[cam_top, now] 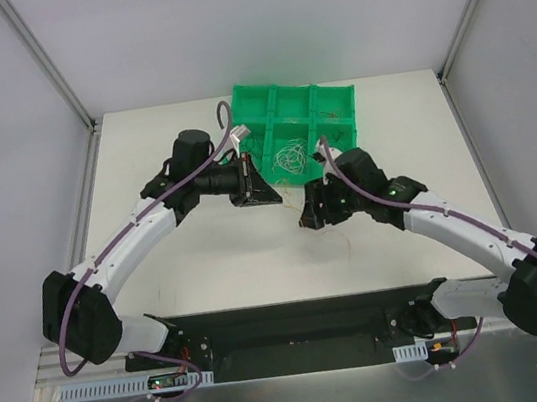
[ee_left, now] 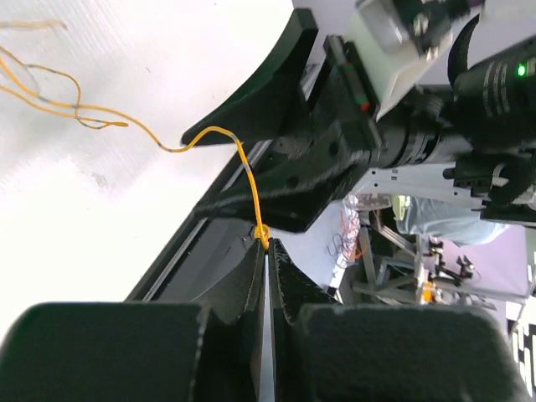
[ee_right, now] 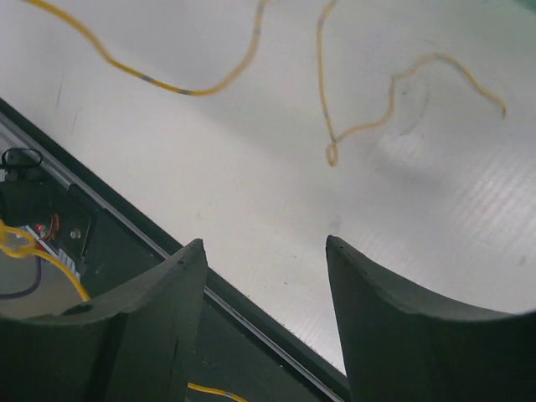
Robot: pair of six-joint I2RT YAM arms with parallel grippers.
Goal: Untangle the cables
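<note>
While the left gripper (ee_left: 266, 248) has its fingers pressed together, an orange cable (ee_left: 244, 164) is pinched at the very tips, with a small loop right at the pinch. From there it rises ahead of the tips, bends to their left and runs out over the white table (ee_left: 100, 218) toward more orange strands (ee_left: 50, 94)

Top view: green tray (cam_top: 335, 102) beyond both grippers, pale cables (cam_top: 290, 157) tangled in one of its near compartments

Right gripper (ee_right: 264, 251): jaws spread, nothing between them, over the middle of the table. Ahead of its tips on the table: a long strand (ee_right: 180, 88) to the left, a kinked strand (ee_right: 389, 94) to the right with a tiny loop at one bend
</note>
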